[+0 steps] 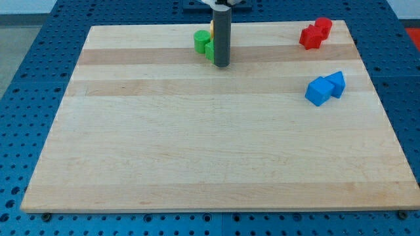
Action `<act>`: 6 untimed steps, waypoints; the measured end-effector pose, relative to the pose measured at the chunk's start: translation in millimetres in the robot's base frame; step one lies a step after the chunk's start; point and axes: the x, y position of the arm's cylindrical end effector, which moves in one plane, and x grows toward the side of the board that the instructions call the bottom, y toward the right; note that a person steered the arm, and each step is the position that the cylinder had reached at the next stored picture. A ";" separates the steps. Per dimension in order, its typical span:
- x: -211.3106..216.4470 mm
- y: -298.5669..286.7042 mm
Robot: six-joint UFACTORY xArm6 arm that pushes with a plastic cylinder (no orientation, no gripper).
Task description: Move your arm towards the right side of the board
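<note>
My dark rod comes down from the view's top centre and my tip (222,65) rests on the wooden board (210,151) near its top edge. Two green blocks are at the rod's left side: a round one (201,40) and a second one (209,50) partly hidden behind the rod. A sliver of a yellow block (212,29) shows just above them, mostly hidden. Two red blocks (315,33) sit together at the top right corner. Two blue blocks, a cube (319,90) and a smaller one (336,84), sit together at the right, well right of my tip.
The board lies on a blue perforated table (39,59) that surrounds it on all sides. The board's right edge runs just past the red and blue blocks.
</note>
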 end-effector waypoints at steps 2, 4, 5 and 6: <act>1.0 50.3; 5.2 137.0; -1.4 157.4; -15.0 220.0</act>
